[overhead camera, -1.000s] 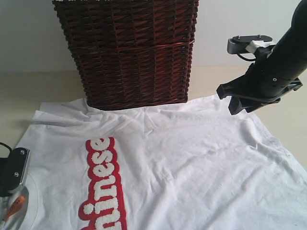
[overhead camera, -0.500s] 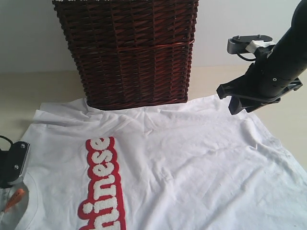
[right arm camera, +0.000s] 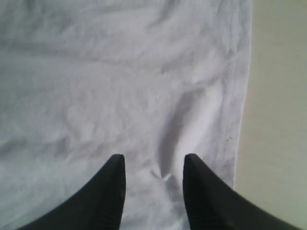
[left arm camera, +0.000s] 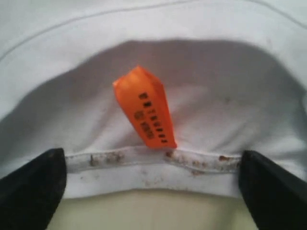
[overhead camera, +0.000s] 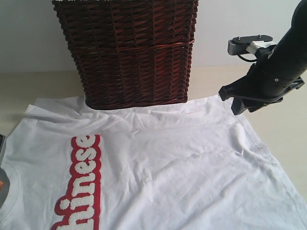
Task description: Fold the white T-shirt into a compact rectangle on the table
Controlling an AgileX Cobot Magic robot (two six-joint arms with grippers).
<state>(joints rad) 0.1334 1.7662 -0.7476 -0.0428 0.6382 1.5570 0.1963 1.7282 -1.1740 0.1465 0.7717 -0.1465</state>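
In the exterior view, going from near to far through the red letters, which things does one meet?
red lettering → plain cloth of the white T-shirt → wicker basket

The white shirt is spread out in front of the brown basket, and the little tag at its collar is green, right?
Not quite. The tag at the collar is orange, not green; the left wrist view shows it up close. The rest is right: the shirt is white and is spread out in front of the brown basket.
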